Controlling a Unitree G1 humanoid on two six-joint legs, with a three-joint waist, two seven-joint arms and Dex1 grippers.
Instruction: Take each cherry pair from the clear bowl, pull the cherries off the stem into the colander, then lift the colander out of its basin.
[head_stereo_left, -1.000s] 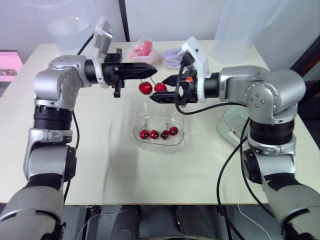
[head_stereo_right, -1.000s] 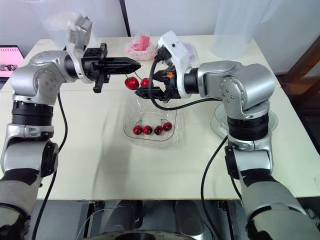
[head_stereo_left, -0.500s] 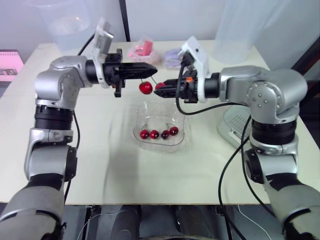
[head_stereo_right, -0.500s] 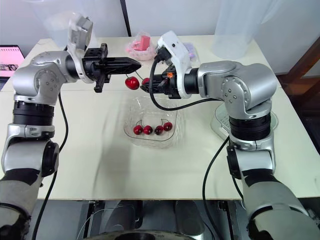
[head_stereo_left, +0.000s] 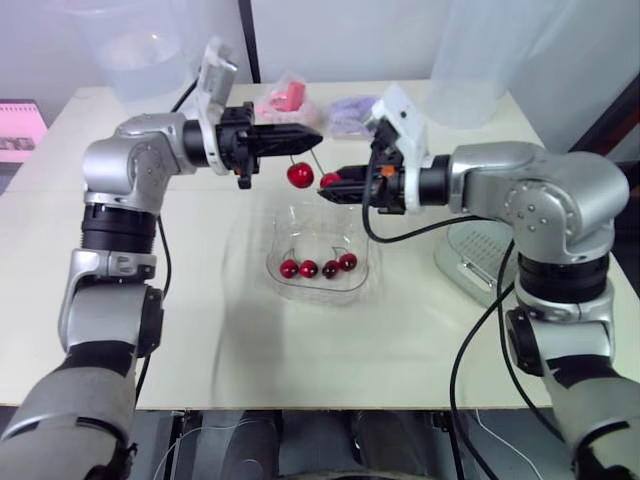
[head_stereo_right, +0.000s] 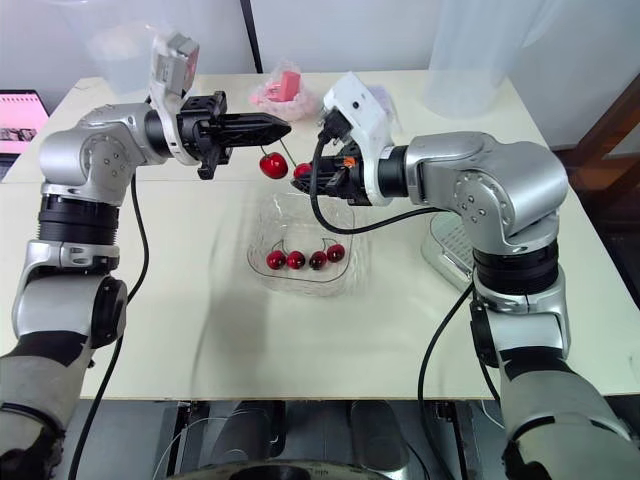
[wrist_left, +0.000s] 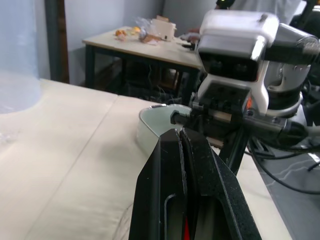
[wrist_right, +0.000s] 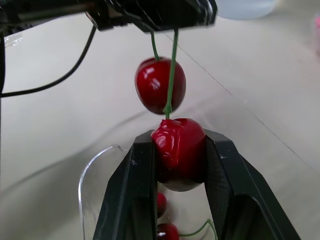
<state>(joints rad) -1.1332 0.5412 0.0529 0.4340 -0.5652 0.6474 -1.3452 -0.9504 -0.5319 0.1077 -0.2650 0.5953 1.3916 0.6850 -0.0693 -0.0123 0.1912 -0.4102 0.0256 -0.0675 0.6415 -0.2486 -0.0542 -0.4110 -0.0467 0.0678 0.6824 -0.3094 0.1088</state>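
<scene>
R gripper (head_stereo_left: 330, 188) clamps 1 cherry (wrist_right: 178, 150); L gripper (head_stereo_left: 314, 135) pinches stem (wrist_right: 172, 65) over clear bowl (head_stereo_left: 366, 284).

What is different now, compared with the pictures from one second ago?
The right end effector, open around one cherry a second ago, has shut on it. The left end effector still pinches the stem, and the second cherry still hangs from it. Both arms shifted only slightly. The four cherries in the clear bowl stayed in place.

A cream table (head_stereo_left: 300, 350) stands before a pale wall (head_stereo_left: 350, 40) crossed by a dark vertical post (head_stereo_left: 246, 40); a second, cluttered table (wrist_left: 150, 47) stands farther off.
</scene>
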